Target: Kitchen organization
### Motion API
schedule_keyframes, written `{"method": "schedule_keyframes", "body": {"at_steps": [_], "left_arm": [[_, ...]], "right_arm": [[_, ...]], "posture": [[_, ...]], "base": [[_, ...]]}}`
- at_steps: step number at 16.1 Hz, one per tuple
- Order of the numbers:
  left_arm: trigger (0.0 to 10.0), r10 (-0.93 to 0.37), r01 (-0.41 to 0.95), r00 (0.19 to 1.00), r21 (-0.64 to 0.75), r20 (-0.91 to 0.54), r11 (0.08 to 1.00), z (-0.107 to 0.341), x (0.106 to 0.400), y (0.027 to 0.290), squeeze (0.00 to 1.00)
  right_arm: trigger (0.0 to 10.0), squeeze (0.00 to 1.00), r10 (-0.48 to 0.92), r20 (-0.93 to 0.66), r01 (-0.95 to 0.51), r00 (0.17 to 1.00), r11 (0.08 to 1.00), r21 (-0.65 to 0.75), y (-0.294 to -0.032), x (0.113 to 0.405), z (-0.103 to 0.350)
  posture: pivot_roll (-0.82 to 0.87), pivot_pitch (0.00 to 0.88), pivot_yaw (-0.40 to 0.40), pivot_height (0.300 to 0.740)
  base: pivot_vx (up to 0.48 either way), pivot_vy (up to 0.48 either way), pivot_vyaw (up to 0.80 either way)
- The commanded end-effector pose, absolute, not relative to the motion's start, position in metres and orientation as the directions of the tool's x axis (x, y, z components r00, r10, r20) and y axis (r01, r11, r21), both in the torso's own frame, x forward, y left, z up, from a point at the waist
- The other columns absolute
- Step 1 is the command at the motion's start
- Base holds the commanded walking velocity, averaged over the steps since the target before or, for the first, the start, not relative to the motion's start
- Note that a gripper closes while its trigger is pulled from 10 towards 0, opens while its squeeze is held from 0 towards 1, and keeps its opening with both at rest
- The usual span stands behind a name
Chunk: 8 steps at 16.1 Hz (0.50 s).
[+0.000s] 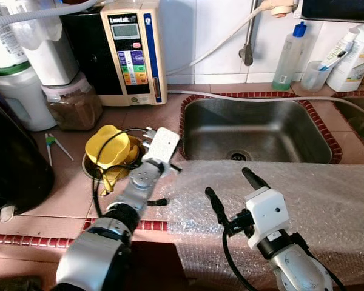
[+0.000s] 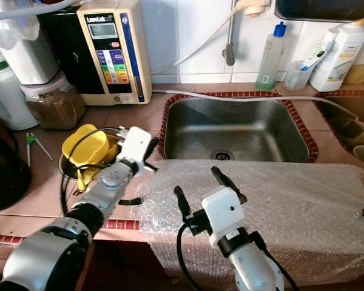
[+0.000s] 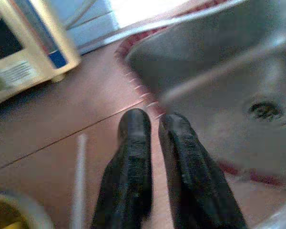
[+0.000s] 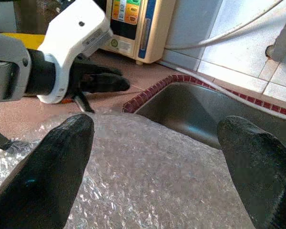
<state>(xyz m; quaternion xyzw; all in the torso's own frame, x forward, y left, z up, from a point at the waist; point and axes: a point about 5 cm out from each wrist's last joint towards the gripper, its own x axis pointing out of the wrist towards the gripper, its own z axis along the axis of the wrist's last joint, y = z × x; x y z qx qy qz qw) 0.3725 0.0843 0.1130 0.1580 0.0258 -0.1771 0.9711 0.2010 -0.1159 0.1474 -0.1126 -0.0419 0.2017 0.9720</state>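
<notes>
A sheet of bubble wrap [image 1: 303, 200] lies over the front counter and the sink's near rim. My right gripper [image 1: 235, 191] hovers just above its left part, open, with nothing between its fingers [image 4: 47, 176]. My left gripper [image 3: 155, 121] is shut and holds nothing. It sits low over the red-brown counter at the sink's left front corner, just beyond the wrap's left edge, as the right wrist view shows [image 4: 117, 81]. Behind my left wrist stands a metal bowl [image 1: 90, 168] with yellow plastic pieces [image 1: 106, 145] in it.
The steel sink [image 1: 255, 127] is straight ahead. A beige water machine [image 1: 133, 51], jars [image 1: 73, 103] and a white container [image 1: 15, 97] line the back left. Bottles [image 1: 289, 57] stand behind the sink. A large dark object [image 1: 12, 163] is at far left. Green-tipped sticks [image 1: 53, 145] lie on the counter.
</notes>
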Motion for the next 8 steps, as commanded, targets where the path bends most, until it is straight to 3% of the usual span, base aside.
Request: {"method": "schedule_keyframes", "body": {"at_steps": [1, 8], "left_arm": [[10.0, -0.32, 0.34, 0.94, 0.338, -0.114, 0.878, 0.1143, 0.3743, 0.0866, 1.0], [10.0, -0.287, 0.324, 0.945, 0.367, -0.154, 0.872, 0.1093, 0.3738, 0.0833, 1.0]], "right_arm": [[10.0, 0.0, 0.404, 0.046, -0.383, 0.914, 0.893, -0.235, -0.1149, 0.2006, 0.1504], [10.0, 0.0, 0.405, 0.057, -0.382, 0.913, 0.895, -0.23, -0.1146, 0.1998, 0.1532]], "posture": [[-0.04, 0.022, 0.069, 0.74], [-0.05, 0.019, 0.074, 0.74]], "base": [[0.0, 0.0, 0.0], [0.0, 0.0, 0.0]]}}
